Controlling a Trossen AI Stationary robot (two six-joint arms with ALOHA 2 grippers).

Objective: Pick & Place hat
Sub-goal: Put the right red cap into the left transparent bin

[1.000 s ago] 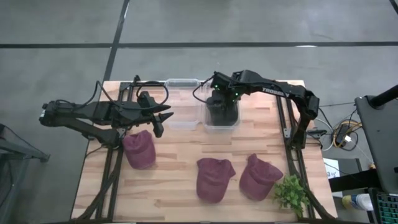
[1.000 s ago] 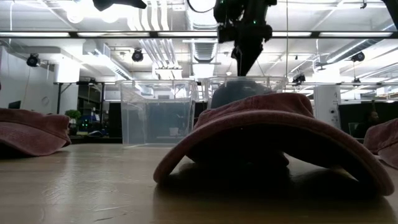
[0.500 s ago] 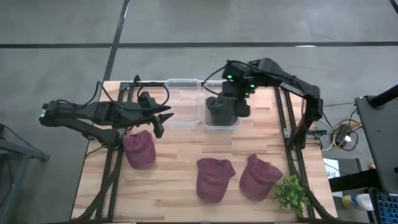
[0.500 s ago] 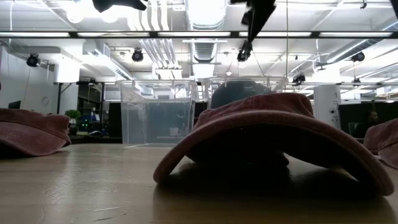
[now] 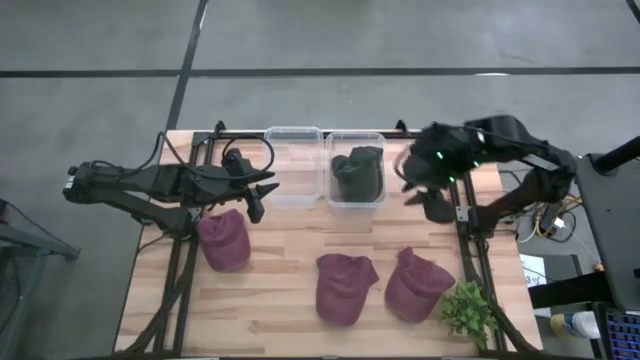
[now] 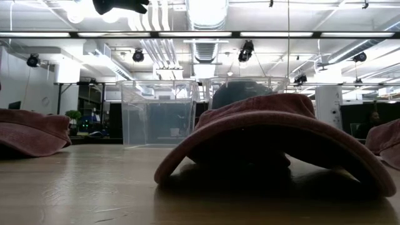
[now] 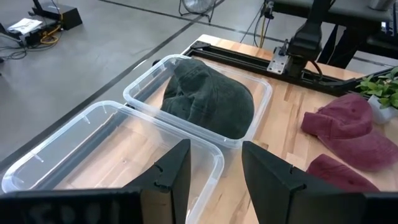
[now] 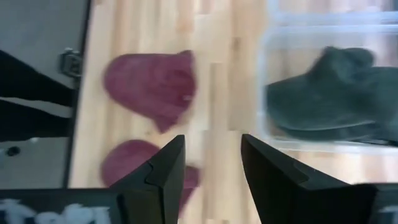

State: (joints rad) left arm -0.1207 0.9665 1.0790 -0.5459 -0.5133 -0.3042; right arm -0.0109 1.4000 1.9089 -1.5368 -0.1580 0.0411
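right claw (image 5: 408, 183) now beside bin (image 5: 356, 169)

A hat (image 5: 358, 172) lies in the right bin (image 5: 357, 201), which touches the left bin (image 5: 292, 197) beside it. In front of the bins lie three more hats (image 5: 341, 288), and my right gripper (image 5: 420, 183) hangs just right of the right bin, my left gripper (image 5: 262, 190) just left of the left bin.

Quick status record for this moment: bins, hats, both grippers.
right bin: holds the dark hat
left bin: no hat inside
maroon hats on table: three, at
right gripper: jaws open, nothing held, off to the bin's right
left gripper: jaws open, nothing held, beside the left bin
plant: table's near right corner
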